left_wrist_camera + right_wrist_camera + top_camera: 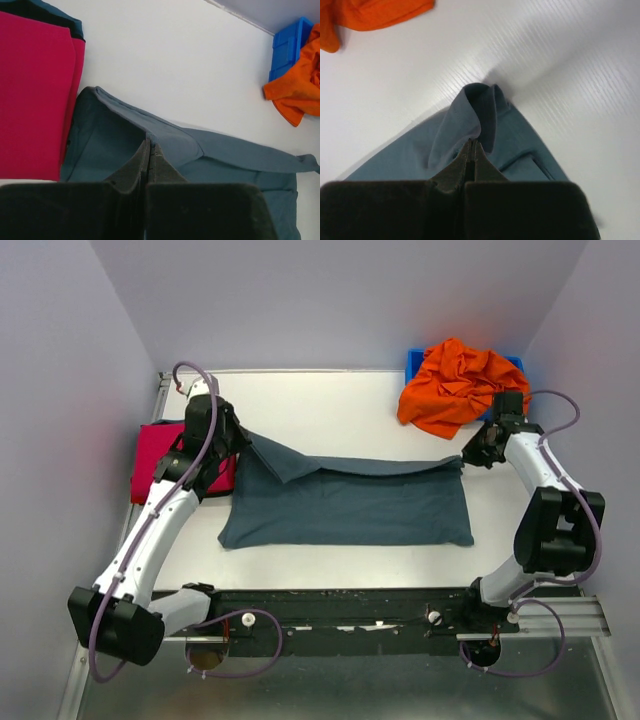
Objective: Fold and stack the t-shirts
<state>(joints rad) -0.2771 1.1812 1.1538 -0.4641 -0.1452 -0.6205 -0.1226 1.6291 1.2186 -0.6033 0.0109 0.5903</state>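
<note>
While both jaws pinch it, grey-blue shirt (pixel 345 510) plain.

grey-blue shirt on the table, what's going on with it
Two robot arms are mid-fold on the grey-blue t-shirt: the left arm and right arm each have jaws shut on one far corner. A magenta-red shirt lies flat at the left; an orange shirt sits crumpled on the blue bin.
</note>
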